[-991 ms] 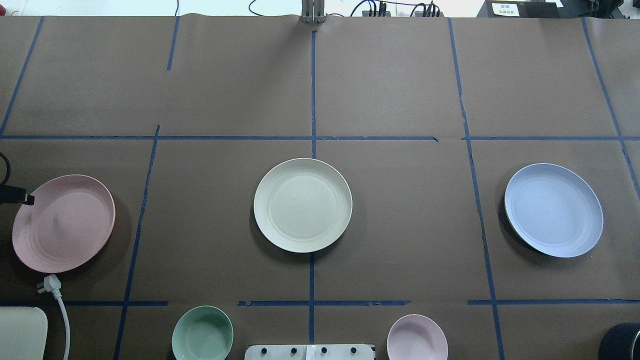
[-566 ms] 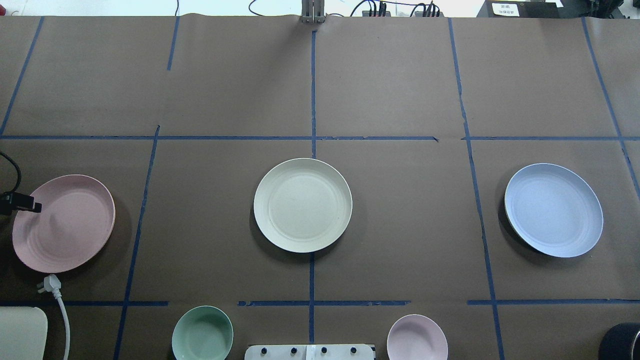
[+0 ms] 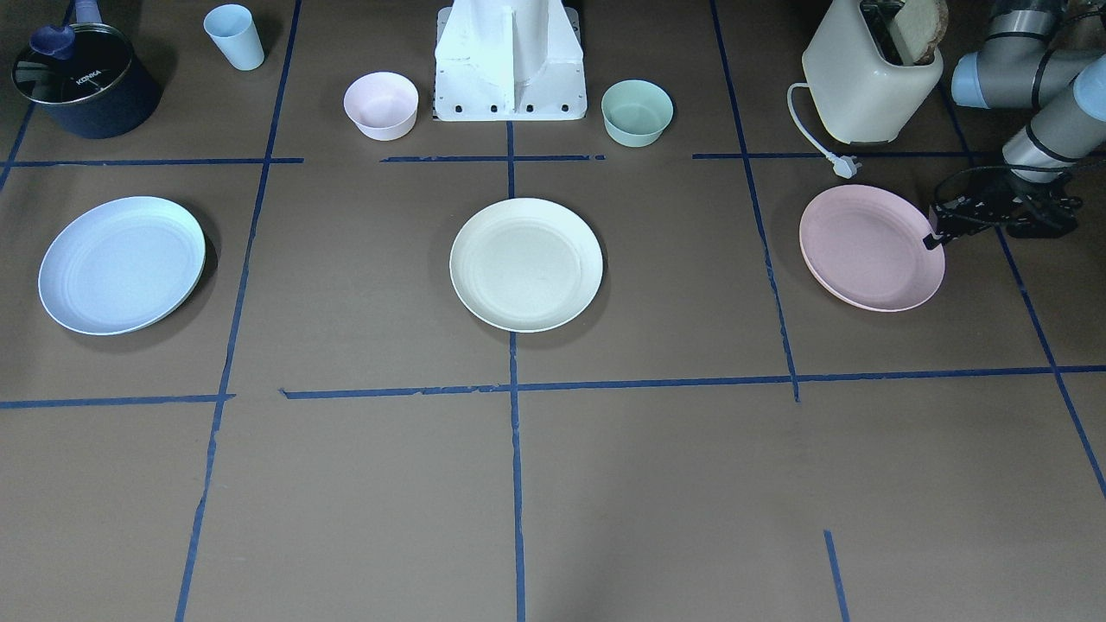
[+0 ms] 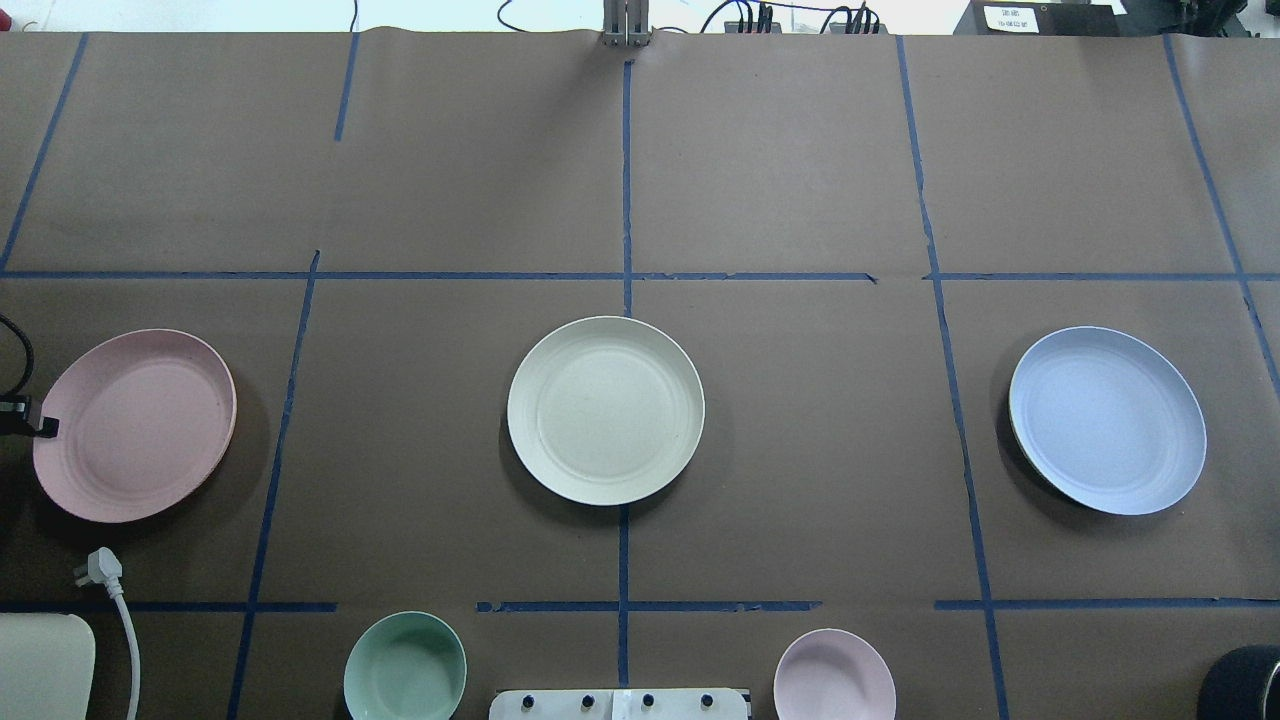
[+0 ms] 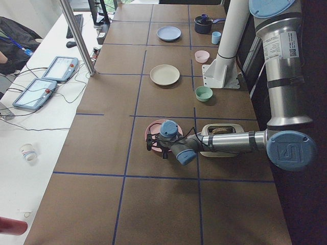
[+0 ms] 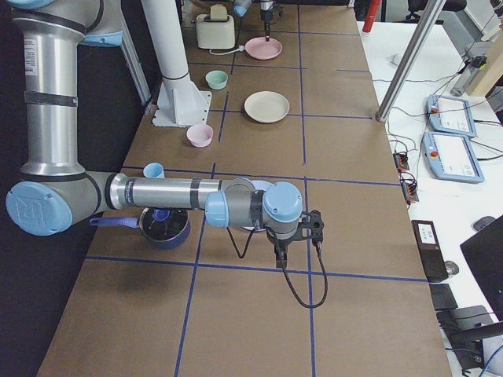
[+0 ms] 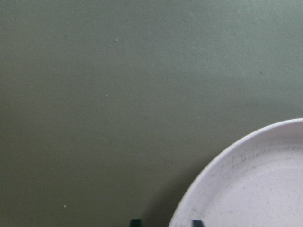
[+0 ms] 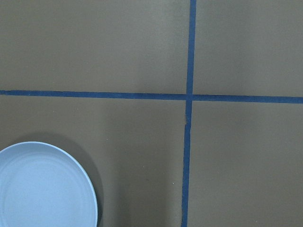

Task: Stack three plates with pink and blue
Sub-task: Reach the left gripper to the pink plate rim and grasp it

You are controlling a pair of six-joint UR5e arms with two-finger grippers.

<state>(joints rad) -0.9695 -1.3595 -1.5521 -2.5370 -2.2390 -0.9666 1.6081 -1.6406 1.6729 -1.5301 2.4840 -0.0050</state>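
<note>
The pale pink plate [image 4: 135,425] sits at the table's left end, its outer rim between the fingertips of my left gripper [image 4: 45,428]. The left wrist view shows two dark fingertips [image 7: 135,222] either side of that rim, and the gripper [image 3: 931,239] is shut on it. The cream-white plate [image 4: 605,410] lies at the centre. The pale blue plate [image 4: 1107,420] lies at the right end and shows in the right wrist view [image 8: 42,187]. My right gripper [image 6: 313,226] hangs above the table near the blue plate; it is open.
A cream toaster [image 3: 868,78] with its cord and plug [image 3: 847,164] stands behind the pink plate. A mint-green bowl [image 3: 637,111] and a small pink bowl [image 3: 381,104] flank the robot base [image 3: 510,60]. A dark pot [image 3: 82,82] and light-blue cup [image 3: 233,36] stand behind the blue plate.
The pink plate has shifted a little away from the robot and towards the centre and now looks level. My left gripper has closed on the plate's outer rim.
</note>
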